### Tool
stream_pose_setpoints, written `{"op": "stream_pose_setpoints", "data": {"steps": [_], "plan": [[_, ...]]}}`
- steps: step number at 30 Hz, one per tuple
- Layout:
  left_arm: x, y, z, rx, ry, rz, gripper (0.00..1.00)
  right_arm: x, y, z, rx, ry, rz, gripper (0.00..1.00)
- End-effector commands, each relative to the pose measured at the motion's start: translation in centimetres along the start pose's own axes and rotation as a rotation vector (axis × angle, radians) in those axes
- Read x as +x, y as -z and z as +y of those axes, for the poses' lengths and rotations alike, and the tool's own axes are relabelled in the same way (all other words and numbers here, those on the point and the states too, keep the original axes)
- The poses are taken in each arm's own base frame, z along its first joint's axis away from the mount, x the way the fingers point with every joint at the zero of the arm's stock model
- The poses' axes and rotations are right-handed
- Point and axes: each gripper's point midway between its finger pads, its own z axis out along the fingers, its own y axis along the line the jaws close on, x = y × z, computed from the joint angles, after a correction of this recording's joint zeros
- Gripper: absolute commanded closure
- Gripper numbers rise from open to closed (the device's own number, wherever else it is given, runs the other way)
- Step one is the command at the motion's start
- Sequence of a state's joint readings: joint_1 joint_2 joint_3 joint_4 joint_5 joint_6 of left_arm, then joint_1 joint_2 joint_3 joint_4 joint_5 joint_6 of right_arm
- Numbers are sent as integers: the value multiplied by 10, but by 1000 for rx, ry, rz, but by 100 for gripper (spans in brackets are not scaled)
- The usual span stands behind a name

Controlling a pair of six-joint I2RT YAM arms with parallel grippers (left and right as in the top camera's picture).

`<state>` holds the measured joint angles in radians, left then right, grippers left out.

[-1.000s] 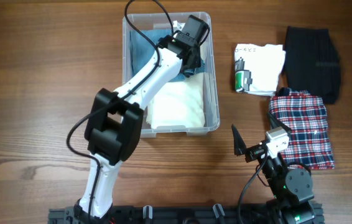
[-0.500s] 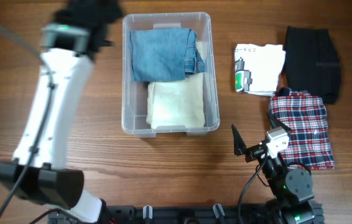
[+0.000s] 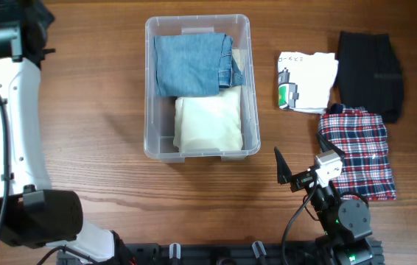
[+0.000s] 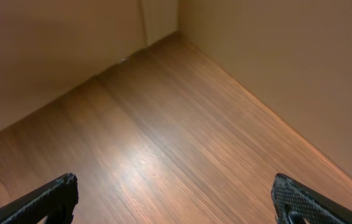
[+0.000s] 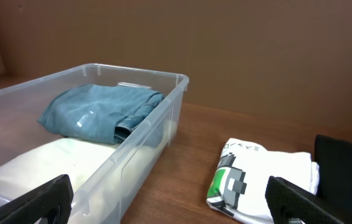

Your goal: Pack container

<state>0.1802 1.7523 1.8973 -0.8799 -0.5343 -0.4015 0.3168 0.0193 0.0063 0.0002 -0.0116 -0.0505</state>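
Mid-task, between picks: 2 folded garments already in the container (image 3: 253, 88), 3 not yet packed

Container at the middle of the table (image 3: 83, 110), towards its far side in the overhead view, upright and open at the top. Inside, a blue denim piece (image 3: 192, 65) at the far end and a cream piece (image 3: 208, 124) at the near end, touching each other, with no bare floor to be seen between them

Right of the container and apart from it: a white printed T-shirt (image 3: 308, 81), just beside that a black garment (image 3: 370, 70), and nearer the robot a red plaid piece (image 3: 357, 151), touching the edges of both

At far left, the left gripper (image 4: 175, 198) over bare wood, fingers wide apart, nothing between them. Near the robot's base, just left of the plaid piece, the right gripper (image 5: 166, 199), fingers also wide apart and empty, facing the container and the T-shirt

Judged next: fetch 1 of the 3 loose pieces, probably with the right arm as the nearer one. Calls for coming down squarely over a folded stack, closing on its whole thickness to keep the fold, lifting clear of the rim, then laying it flat on top of the denim or the cream
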Motion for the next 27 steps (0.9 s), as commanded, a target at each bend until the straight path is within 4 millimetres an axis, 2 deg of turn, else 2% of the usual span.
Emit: {"op": "stream_pose_setpoints", "data": {"steps": [1, 14, 18, 20, 22, 27], "plan": [[-3, -6, 13, -38, -1, -3, 0, -1, 0, 1, -8, 2, -6, 0], [-4, -7, 15, -43, 3, -3, 0, -1, 0, 0, -2, 6, -5, 0], [-4, -7, 15, -43, 3, -3, 0, -10, 0, -3, 18, -6, -40, 0], [-4, -7, 15, -43, 3, -3, 0, -24, 2, 0, -11, -97, -84, 0], [-4, -7, 15, -43, 3, -3, 0, -46, 7, -5, 8, -164, -117, 0], [-4, -7, 15, -43, 3, -3, 0, -120, 35, -33, 154, -144, -188, 0]]}}
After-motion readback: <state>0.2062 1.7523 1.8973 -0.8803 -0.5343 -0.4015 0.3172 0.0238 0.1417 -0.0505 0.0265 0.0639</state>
